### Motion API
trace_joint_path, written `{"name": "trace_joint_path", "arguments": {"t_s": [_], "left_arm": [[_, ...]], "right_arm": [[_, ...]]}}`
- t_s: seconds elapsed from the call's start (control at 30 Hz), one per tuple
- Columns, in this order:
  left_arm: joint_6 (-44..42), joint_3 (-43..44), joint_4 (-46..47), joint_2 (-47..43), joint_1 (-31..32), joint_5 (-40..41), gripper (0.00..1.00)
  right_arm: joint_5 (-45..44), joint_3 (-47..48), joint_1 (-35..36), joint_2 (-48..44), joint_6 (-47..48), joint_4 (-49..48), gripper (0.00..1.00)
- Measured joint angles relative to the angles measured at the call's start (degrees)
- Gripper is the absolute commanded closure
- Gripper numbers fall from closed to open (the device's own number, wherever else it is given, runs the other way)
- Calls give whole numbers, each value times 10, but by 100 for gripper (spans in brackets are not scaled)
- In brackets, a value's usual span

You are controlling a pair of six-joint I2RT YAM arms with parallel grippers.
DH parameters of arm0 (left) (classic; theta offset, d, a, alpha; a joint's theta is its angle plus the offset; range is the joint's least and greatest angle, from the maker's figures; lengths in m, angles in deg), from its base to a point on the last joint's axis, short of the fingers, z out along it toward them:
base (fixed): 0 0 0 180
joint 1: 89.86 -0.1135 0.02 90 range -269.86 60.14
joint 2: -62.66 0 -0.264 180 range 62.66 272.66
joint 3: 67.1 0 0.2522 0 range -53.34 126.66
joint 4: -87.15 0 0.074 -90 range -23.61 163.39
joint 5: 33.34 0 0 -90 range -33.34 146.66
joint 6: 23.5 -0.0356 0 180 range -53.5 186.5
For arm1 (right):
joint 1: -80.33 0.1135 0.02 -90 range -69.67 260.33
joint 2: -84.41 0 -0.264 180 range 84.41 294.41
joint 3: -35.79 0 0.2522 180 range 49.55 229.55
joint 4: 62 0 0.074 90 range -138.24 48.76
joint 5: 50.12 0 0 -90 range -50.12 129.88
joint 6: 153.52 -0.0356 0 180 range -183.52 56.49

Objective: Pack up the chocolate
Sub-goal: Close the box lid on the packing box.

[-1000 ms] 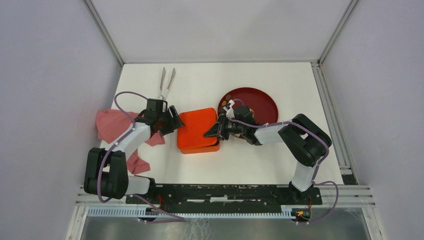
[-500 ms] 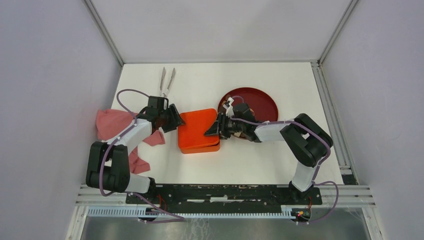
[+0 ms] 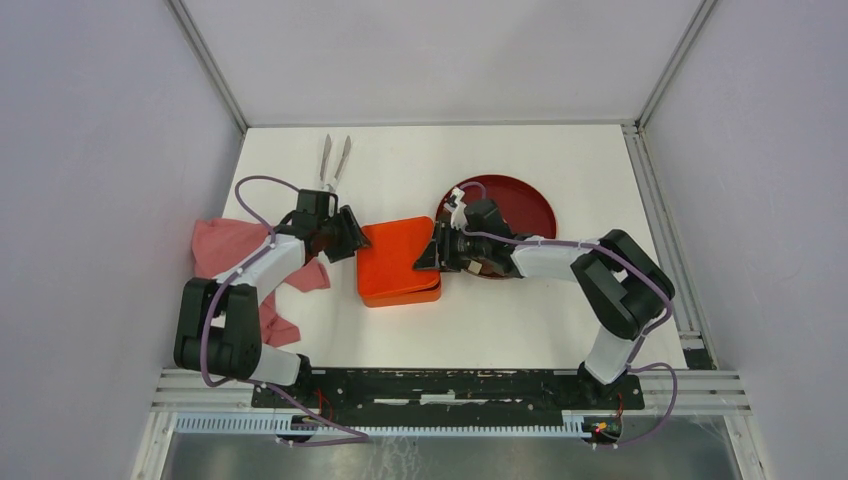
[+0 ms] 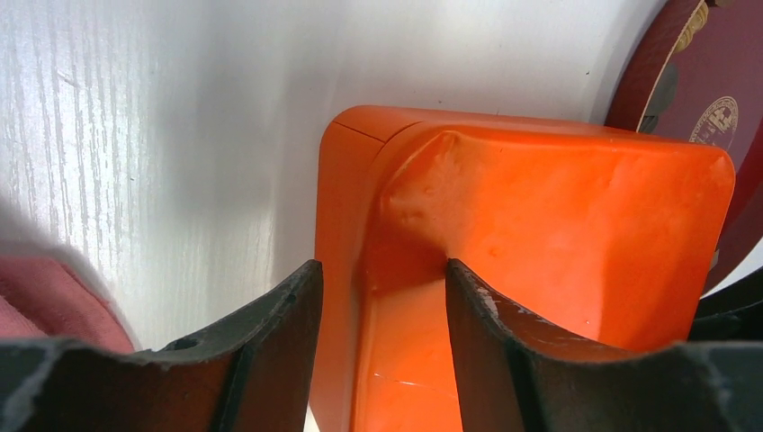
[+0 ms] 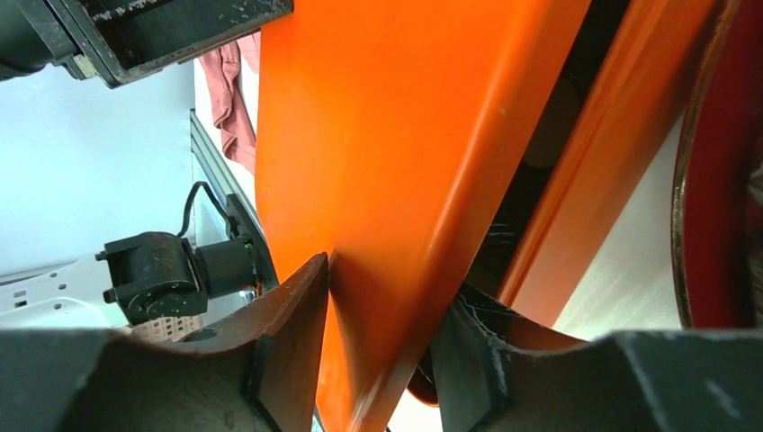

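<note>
Chocolate pieces (image 4: 693, 25) lay on the round dark-red plate (image 3: 530, 205), beyond the orange square plastic lid (image 3: 398, 262) pinched by the left gripper (image 4: 380, 270). The right gripper (image 5: 382, 288) straddled the lid's opposite edge, and I could not tell whether it clamped.

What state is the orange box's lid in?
Not seated: the right wrist view shows a dark gap between the lid and the box base, with the right end effector straddling the lid's edge.

Bright, even light (soft-focus wrist foregrounds)

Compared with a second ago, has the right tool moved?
Yes, slightly: the right tool has shifted toward the far edge of the table, its wrist now covering more of the red plate's far-left rim.
</note>
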Motion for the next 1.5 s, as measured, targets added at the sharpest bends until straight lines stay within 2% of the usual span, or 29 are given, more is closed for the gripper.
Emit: {"name": "trace_joint_path", "arguments": {"t_s": [0.43, 0.87, 1.03, 1.13, 1.2, 1.27, 1.33, 1.5], "left_arm": [[-6, 6, 2, 10, 0, -4, 43], [-7, 10, 5, 21, 2, -9, 43], [-7, 13, 5, 25, 3, -11, 42], [-7, 14, 5, 26, 4, -11, 43], [-7, 15, 5, 28, 5, -11, 42], [-6, 18, 5, 31, 7, -11, 42], [-6, 21, 6, 35, 9, -12, 42], [-7, 29, 11, 46, 15, -16, 42]], "right_arm": [[-22, 1, -9, -43, 95, 64, 44], [-68, -15, -58, -92, 200, 138, 44], [-87, -19, -66, -112, 259, 162, 51], [-83, -12, -66, -133, 338, 170, 55], [-57, 3, -66, -139, 406, 175, 66], [-24, 31, -60, -143, 499, 179, 84], [-10, 65, -47, -143, 573, 194, 92], [-3, 207, -13, -94, 699, 264, 97]]}}
